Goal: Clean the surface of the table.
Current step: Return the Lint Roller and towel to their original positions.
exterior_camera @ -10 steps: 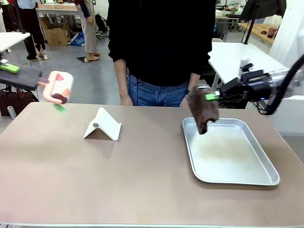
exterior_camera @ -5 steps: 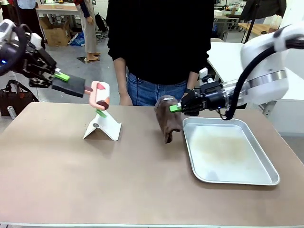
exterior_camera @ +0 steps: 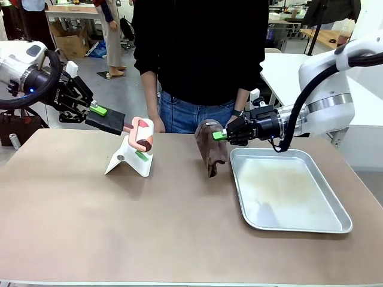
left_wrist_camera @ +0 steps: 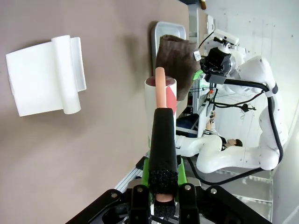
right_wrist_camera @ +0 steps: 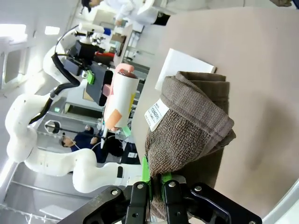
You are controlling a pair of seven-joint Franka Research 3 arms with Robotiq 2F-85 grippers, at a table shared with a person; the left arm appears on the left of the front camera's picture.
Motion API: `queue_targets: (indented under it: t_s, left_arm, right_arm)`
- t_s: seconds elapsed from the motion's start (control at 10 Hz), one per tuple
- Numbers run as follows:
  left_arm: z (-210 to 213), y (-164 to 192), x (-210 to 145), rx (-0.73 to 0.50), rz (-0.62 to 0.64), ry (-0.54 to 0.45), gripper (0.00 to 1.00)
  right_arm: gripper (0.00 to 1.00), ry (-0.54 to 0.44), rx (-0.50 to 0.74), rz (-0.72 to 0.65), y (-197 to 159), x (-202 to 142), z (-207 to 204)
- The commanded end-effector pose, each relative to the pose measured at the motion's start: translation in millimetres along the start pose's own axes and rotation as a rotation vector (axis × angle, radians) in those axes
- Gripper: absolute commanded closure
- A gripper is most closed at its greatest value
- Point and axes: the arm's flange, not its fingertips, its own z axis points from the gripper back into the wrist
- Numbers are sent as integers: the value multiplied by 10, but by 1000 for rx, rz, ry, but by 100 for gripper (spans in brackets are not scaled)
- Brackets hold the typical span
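Observation:
The beige-brown table (exterior_camera: 179, 227) spans the front view. My left gripper (exterior_camera: 99, 110) is shut on the black handle (left_wrist_camera: 162, 140) of a lint roller (exterior_camera: 142, 135), whose pink-and-white head hangs high in the air, to the side of a white folded stand (exterior_camera: 128, 159). From the left wrist, my left gripper (left_wrist_camera: 163, 198) looks along the roller head (left_wrist_camera: 161, 93). My right gripper (exterior_camera: 220, 135) is shut on a brown towel (exterior_camera: 210, 149) that hangs above the table top, left of the metal tray. In the right wrist view my right gripper (right_wrist_camera: 156, 186) pinches the towel (right_wrist_camera: 191, 126).
A shiny metal tray (exterior_camera: 335, 224) lies on the right half of the table. A person in a black top (exterior_camera: 200, 54) stands at the far edge, hands near the towel. The white stand (left_wrist_camera: 46, 79) stands folded like a tent on the table.
My left arm has carried the lint roller rightward and down to a place in the air beside the white stand. My right arm has moved the towel left, off the tray to above the table beside it.

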Motion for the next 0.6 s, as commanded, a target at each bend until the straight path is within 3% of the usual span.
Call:
queue_targets:
  t_s: [0.0,0.5]
  left_arm:
    - [54,-59,-16,10,-14,-32,78]
    - [-31,-3,26,41,-27,6,78]
  right_arm:
    - [90,19,-8,-1,-21,-31,-132]
    - [90,-2,-25,-27,29,-37,-228]
